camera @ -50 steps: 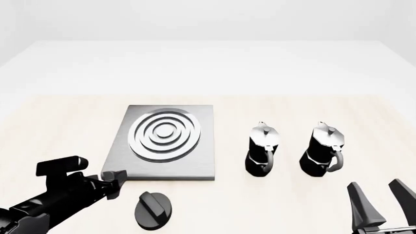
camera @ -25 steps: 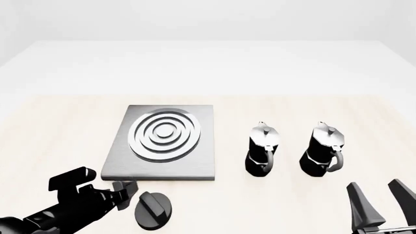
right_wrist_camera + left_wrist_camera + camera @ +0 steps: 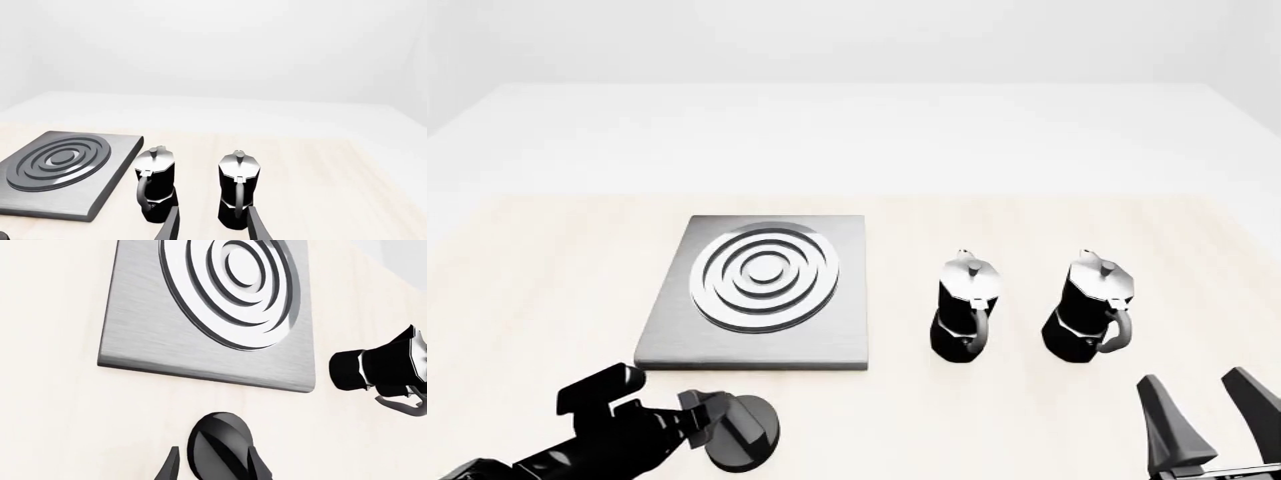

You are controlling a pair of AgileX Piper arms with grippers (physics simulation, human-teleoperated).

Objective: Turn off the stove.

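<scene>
The stove is a flat square grey metal plate (image 3: 827,340) with raised silver rings; it also shows in the left wrist view (image 3: 140,320) and the right wrist view (image 3: 110,180). Its separate round black ridged knob (image 3: 747,432) lies on the table in front of the plate. My left gripper (image 3: 710,418) is open and has reached the knob. In the left wrist view the knob (image 3: 219,447) sits between the two fingertips (image 3: 172,466) of the left gripper (image 3: 213,469). I cannot tell whether they touch it. My right gripper (image 3: 1194,380) is open and empty at the front right.
Two black-and-silver moka pots (image 3: 966,305) (image 3: 1089,305) stand right of the plate, ahead of the right gripper (image 3: 212,227). They also show in the right wrist view (image 3: 155,187) (image 3: 239,192). One shows in the left wrist view (image 3: 380,367).
My left gripper has moved right and toward the table's near edge, from beside the plate's front left corner to the knob. The right arm has not moved.
</scene>
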